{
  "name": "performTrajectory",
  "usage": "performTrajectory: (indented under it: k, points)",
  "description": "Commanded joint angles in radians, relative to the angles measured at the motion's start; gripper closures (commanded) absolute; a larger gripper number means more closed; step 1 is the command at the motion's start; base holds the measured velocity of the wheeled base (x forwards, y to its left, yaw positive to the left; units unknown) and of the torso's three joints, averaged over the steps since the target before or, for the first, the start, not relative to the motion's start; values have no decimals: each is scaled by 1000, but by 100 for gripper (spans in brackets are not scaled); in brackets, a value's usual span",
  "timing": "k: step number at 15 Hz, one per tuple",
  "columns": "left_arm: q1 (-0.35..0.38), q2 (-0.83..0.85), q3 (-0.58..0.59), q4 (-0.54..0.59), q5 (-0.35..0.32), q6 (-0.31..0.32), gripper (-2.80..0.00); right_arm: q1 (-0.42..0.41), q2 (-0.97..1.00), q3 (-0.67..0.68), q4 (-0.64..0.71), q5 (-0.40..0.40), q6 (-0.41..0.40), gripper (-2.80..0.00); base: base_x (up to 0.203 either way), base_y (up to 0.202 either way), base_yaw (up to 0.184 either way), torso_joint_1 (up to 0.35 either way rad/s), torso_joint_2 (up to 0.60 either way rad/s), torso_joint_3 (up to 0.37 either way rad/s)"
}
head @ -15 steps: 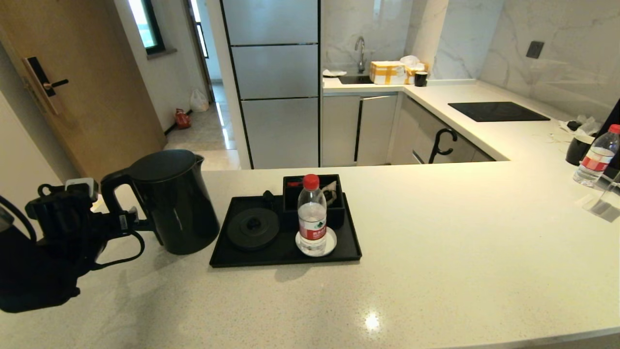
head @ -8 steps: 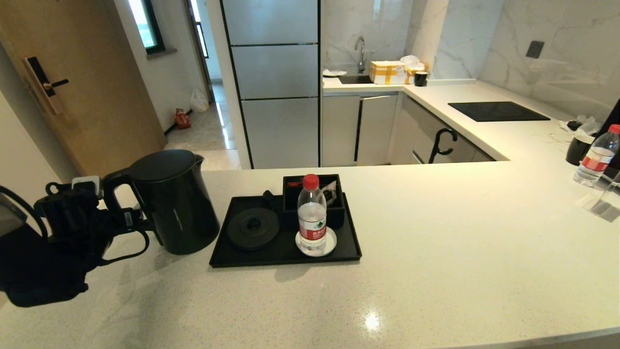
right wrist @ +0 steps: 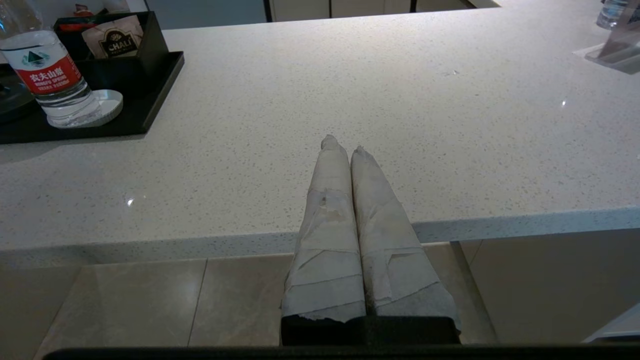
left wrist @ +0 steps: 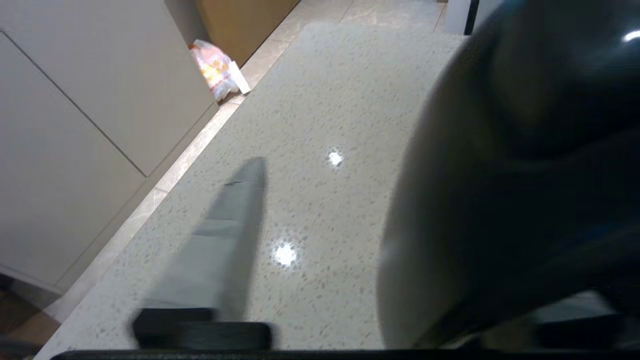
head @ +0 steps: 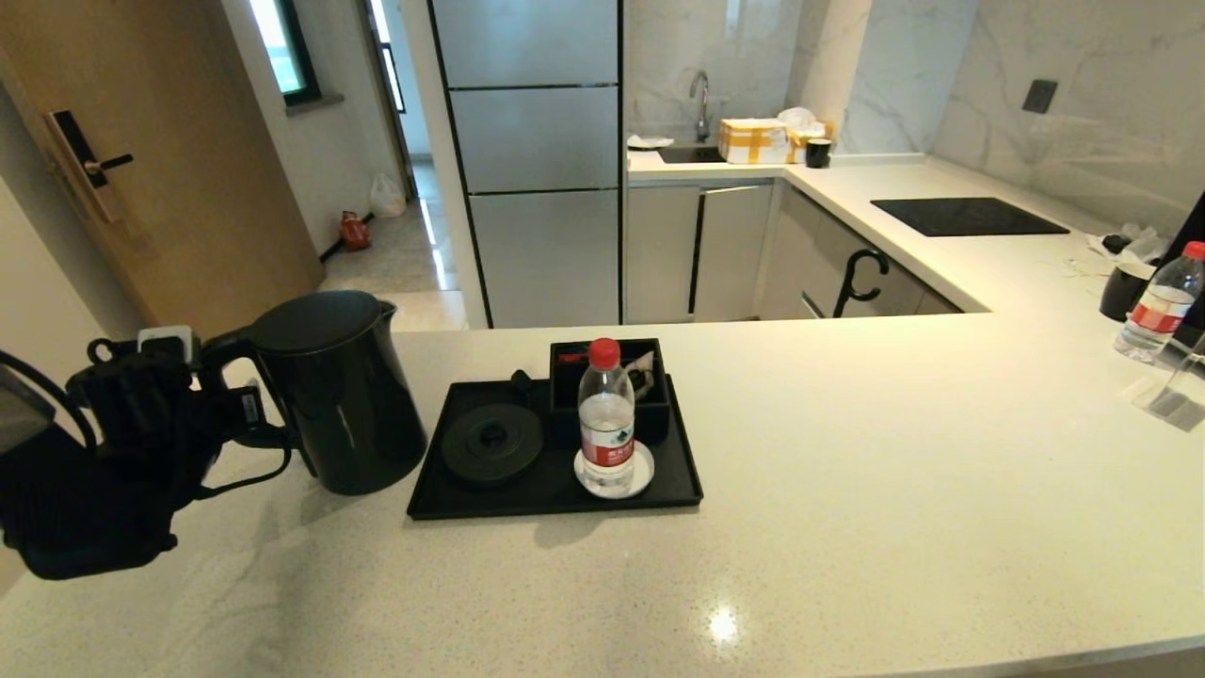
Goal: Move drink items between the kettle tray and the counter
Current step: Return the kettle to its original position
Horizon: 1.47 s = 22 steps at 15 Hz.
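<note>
The black kettle (head: 339, 391) stands on the counter (head: 847, 471), just left of the kettle tray (head: 555, 507), off its round base (head: 491, 443). My left gripper (head: 259, 424) is at the kettle's loop handle, open. In the left wrist view one finger (left wrist: 235, 225) hangs over bare counter while the kettle (left wrist: 525, 175) hides the other. The water bottle (head: 607, 419) stands upright on the white coaster (head: 642, 474) in the tray. My right gripper (right wrist: 342, 145) is shut and empty, parked at the counter's front edge.
A second water bottle (head: 1158, 306) and a black mug (head: 1125, 290) stand at the far right of the counter. The black cooktop (head: 970, 217) lies further back. The compartment box (head: 654, 414) sits behind the bottle. The counter's left edge is just beyond the kettle.
My left arm has drifted up and slightly toward the kettle along its handle. Kettle, bottle and tray have stayed put.
</note>
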Motion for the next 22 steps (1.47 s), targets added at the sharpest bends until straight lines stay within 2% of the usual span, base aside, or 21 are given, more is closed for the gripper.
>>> performTrajectory:
  k: [1,10,17,19,22]
  points:
    - [-1,-8,2,-7,1,1,0,0,2,0,0,0,-1,0,0,0,0,0,0,0]
    - [-22,-70,10,12,-3,-3,0,2,2,0,0,0,-1,0,0,0,0,0,0,0]
    - [-68,-183,-43,85,42,-15,0,0,2,0,0,0,-1,0,0,0,0,0,0,0]
    - [-102,-217,-54,111,77,-15,0,2,2,0,0,0,-1,0,0,0,0,0,0,0]
    - [-102,-217,-54,111,77,-15,0,2,2,0,0,0,-1,0,0,0,0,0,0,0]
